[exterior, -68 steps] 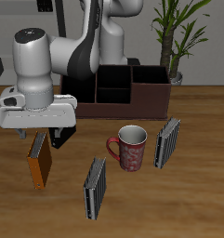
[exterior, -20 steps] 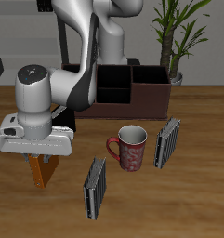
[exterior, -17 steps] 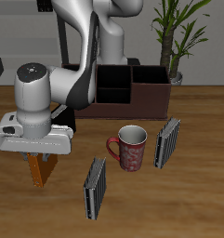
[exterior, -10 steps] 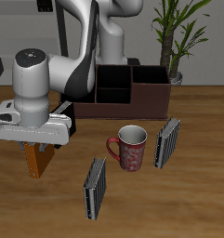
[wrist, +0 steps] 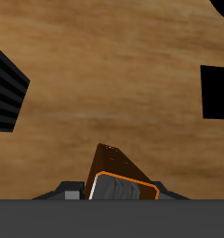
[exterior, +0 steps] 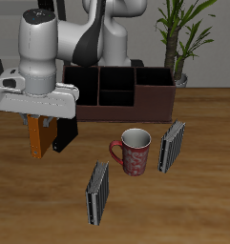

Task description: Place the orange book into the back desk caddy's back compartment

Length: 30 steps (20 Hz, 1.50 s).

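My gripper is shut on the orange book and holds it upright, lifted off the table, near the table's side edge. In the wrist view the orange book sticks out between the fingers above bare wood. The back desk caddy, dark-walled, stands farther back toward the robot's base. Its narrow back compartment in the middle section looks empty. The gripper is well in front of the caddy and off to one side.
A black book stands just beside the held book. A red patterned mug and two grey striped books stand in front of the caddy. A potted plant is behind the caddy's end.
The gripper closed on the orange book low at the table, then rose with it. The book now hangs clear of the table, higher and slightly farther back.
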Tool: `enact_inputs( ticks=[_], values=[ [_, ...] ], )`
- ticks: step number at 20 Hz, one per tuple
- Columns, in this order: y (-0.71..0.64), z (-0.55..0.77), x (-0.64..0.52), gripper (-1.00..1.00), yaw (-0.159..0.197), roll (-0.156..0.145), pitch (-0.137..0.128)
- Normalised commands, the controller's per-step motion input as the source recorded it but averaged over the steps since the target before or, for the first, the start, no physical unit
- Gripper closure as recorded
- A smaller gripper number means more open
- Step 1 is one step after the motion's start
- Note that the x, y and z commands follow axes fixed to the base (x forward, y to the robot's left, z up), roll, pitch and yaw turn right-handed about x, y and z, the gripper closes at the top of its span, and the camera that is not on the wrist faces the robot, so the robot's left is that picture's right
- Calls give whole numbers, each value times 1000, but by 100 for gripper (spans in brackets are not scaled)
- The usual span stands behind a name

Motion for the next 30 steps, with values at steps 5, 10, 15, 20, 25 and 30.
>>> enact_inputs(
  ticks=[5,10,15,20,25,30],
  values=[
    [274,699,-332,100,11,7,-33],
    [192,578,-376,100,21,8,-35],
    [278,455,-488,100,48,17,-39],
    [287,345,-452,100,50,8,-9],
    [77,262,-343,100,33,-50,-18],
    [169,137,-458,100,-19,-39,1]
  ],
)
